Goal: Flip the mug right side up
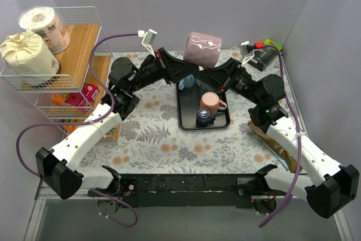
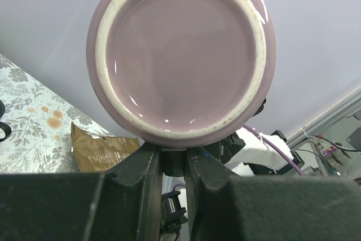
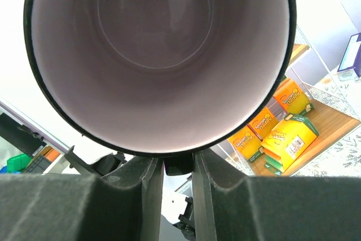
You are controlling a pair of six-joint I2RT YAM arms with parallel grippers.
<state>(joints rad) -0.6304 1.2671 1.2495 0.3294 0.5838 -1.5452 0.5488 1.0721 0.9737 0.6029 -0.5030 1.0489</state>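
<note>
A mauve mug with a white squiggle lies on its side in the air over the back edge of the black tray. The left wrist view faces its glazed base. The right wrist view looks into its open mouth, which has a dark rim. My left gripper reaches in from the left and my right gripper from the right. Both meet under the mug. Each pair of jaws is shut on a dark handle piece below the mug, seen in the left wrist view and the right wrist view.
On the tray stand a pink mug, a dark blue cup and a light blue object. A wire rack at the left holds paper rolls and orange sponge boxes. A brown bag lies at the right.
</note>
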